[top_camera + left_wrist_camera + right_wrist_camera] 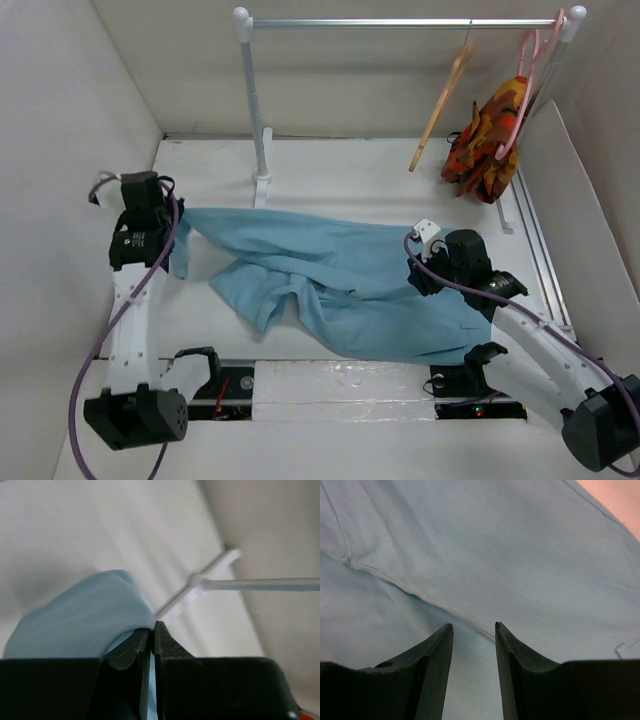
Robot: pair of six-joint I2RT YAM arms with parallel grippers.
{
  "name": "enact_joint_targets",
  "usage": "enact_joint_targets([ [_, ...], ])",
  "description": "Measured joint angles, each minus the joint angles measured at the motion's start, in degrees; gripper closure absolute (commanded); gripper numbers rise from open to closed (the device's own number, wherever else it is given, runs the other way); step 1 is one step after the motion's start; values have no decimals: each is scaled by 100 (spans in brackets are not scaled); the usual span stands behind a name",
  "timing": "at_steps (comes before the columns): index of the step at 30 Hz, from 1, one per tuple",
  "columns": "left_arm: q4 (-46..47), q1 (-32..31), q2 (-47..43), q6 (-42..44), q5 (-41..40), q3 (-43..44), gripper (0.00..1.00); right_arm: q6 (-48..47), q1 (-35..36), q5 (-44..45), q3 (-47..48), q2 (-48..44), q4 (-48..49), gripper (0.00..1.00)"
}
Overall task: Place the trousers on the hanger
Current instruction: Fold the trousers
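Note:
The light blue trousers lie spread across the middle of the table. My left gripper is shut on their left end; in the left wrist view the cloth is pinched between the closed fingertips of that gripper. My right gripper sits low over the right part of the trousers, open and empty; the right wrist view shows it with blue cloth between and beyond its tips. The tan wooden hanger hangs tilted from the rail.
A pink plastic hanger with an orange patterned garment hangs at the rail's right end. The rail's white post stands behind the trousers; its foot shows in the left wrist view. White walls enclose the table.

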Motion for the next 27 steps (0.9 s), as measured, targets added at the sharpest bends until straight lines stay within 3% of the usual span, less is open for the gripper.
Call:
enact_joint_targets([
  [4, -330, -310, -470, 76, -326, 1423, 100, 35, -42, 240, 111, -61, -44, 51],
  [6, -337, -400, -715, 105, -461, 1786, 100, 133, -125, 476, 203, -37, -63, 40],
  [9, -404, -404, -975, 160, -715, 1829, 100, 269, -417, 791, 348, 146, -39, 25],
  [14, -409, -275, -295, 352, -852, 1655, 100, 503, -1746, 796, 369, 922, 446, 15],
  [19, -85, -136, 1040, 525, -824, 1497, 100, 647, -3143, 533, 304, 1993, 1185, 10],
  [23, -13, -133, 1526, 616, -767, 1338, 100, 743, -3657, 199, 254, 2653, 1755, 9],
  [25, 114, -133, 1556, 647, -723, 1272, 100, 791, -3685, -81, 256, 3093, 2098, 10],
  [27, 260, -133, 1556, 682, -702, 1213, 100, 841, -3687, -350, 315, 3379, 2522, 20],
])
